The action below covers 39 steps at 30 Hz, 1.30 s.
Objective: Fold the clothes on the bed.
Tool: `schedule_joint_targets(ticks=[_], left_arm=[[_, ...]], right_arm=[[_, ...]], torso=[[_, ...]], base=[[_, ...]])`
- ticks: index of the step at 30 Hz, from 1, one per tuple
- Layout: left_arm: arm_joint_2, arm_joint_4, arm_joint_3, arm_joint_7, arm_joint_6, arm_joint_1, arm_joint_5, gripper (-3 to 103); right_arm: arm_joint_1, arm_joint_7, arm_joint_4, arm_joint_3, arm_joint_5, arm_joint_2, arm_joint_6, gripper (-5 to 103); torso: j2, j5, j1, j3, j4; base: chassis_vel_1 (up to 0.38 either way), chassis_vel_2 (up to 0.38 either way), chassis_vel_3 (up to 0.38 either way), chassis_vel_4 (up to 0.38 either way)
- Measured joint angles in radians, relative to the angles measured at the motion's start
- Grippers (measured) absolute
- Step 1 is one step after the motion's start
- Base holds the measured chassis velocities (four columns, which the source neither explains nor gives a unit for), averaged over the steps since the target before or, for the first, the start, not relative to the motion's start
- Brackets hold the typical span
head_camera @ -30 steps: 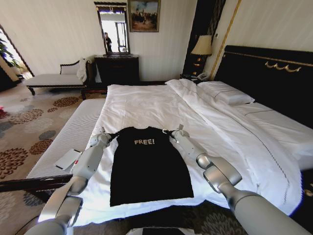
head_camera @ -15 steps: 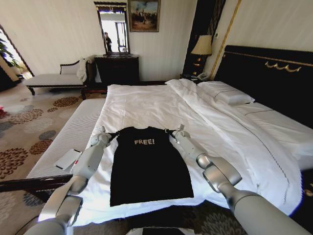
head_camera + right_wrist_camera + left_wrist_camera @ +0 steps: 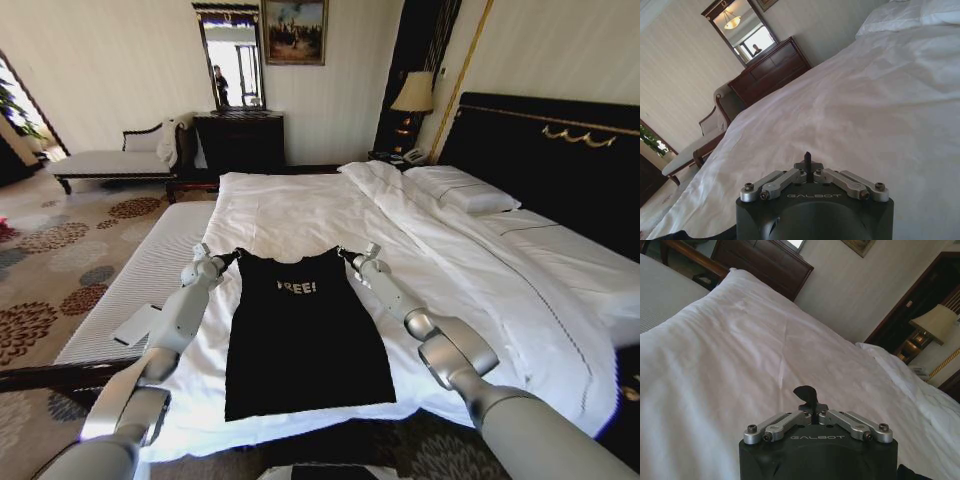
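**Both pincers gripping the T-shirt's shoulders**

Lifted off the white bed (image 3: 300, 215) at the shoulder end, chest lettering up, hem still on the bed toward the robot: the black T-shirt (image 3: 303, 335). Pinching the shirt's shoulder corner on the robot's left, fingers closed tight on the fabric: the left gripper (image 3: 232, 257); in its wrist view (image 3: 810, 405), a tab of black cloth poking out from between the shut fingers. Clamping the opposite shoulder the same way: the right gripper (image 3: 345, 254), fingers pressed together (image 3: 808, 165) on a thin sliver of dark cloth. Sagging at the neckline between the two pincers: the shirt's top edge. Spreading beyond both pincers: bare white sheet, with pillows (image 3: 462, 188) farther off by the dark headboard (image 3: 560, 150).
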Motion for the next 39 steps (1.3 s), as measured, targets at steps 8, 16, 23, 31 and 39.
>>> schedule_joint_targets(ticks=[8, 16, 23, 31, 39], left_arm=[[0.006, 0.019, 0.0, 0.001, -0.014, -0.027, -0.005, 1], [0.021, 0.027, -0.011, 0.001, -0.019, -0.067, -0.036, 1], [0.049, 0.006, -0.009, 0.0, -0.02, -0.078, -0.072, 1], [0.137, -0.185, 0.042, -0.023, -0.015, 0.055, -0.137, 1], [0.33, -0.492, 0.017, -0.054, -0.023, 0.271, -0.261, 1]], right_arm=[[0.021, -0.016, 0.0, 0.008, 0.03, 0.003, 0.035, 1], [0.057, -0.015, 0.001, -0.001, 0.066, 0.002, 0.044, 1], [0.073, -0.017, 0.023, -0.02, 0.1, -0.01, 0.057, 1], [-0.034, 0.047, 0.307, -0.143, 0.188, -0.115, 0.068, 1], [-0.217, 0.2, 0.772, -0.151, 0.289, -0.394, 0.068, 1]], torso=[[0.0, -0.0002, 0.0, 0.0, 0.0005], [0.0, 0.0, 0.0, 0.0, 0.0003], [0.0, -0.0001, 0.0, 0.0, 0.0004], [0.0, 0.0003, 0.0, 0.0, 0.0006], [0.0, -0.0002, 0.0, -0.001, -0.0009]], base=[[0.0, 0.0, 0.0, 0.0], [0.0, 0.0, 0.0, 0.0], [0.0, 0.0, 0.0, 0.0], [0.0, 0.0, 0.0, 0.0], [0.0, 0.0, 0.0, 0.0]])
